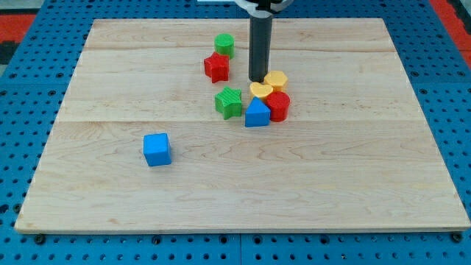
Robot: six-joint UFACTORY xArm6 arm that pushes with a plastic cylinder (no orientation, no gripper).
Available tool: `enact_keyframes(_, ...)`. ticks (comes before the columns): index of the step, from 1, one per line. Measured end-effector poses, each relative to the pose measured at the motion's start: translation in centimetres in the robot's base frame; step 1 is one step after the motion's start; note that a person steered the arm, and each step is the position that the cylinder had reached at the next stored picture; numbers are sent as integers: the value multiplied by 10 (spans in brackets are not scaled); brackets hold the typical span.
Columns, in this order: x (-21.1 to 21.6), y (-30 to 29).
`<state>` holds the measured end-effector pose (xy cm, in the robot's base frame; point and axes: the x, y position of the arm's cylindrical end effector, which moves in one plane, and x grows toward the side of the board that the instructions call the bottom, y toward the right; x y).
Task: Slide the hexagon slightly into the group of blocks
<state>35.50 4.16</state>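
The yellow hexagon [277, 79] lies at the top right of a tight cluster. Below-left of it, touching, is a yellow heart-shaped block [260, 90]. A red cylinder [279, 105] and a blue triangular block [257, 113] sit just below. A green star-like block [229, 101] lies to the cluster's left, slightly apart. My tip [257, 79] rests on the board just left of the hexagon and above the yellow heart, very close to both.
A red star block [216, 67] and a green cylinder [224, 45] sit up-left of my tip. A blue cube [157, 149] lies alone at the lower left. The wooden board [110, 191] lies on a blue pegboard surface.
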Motion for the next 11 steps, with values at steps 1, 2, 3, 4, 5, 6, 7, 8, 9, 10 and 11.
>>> enact_keyframes(1,-4,7)
enact_keyframes(2,-34,17)
enact_keyframes(3,-19,55)
enact_keyframes(4,-8,94)
enact_keyframes(5,6,110)
enact_keyframes(6,23,110)
enact_keyframes(7,13,110)
enact_keyframes(8,7,107)
enact_keyframes(9,-6,106)
enact_keyframes(10,-6,91)
enact_keyframes(11,3,68)
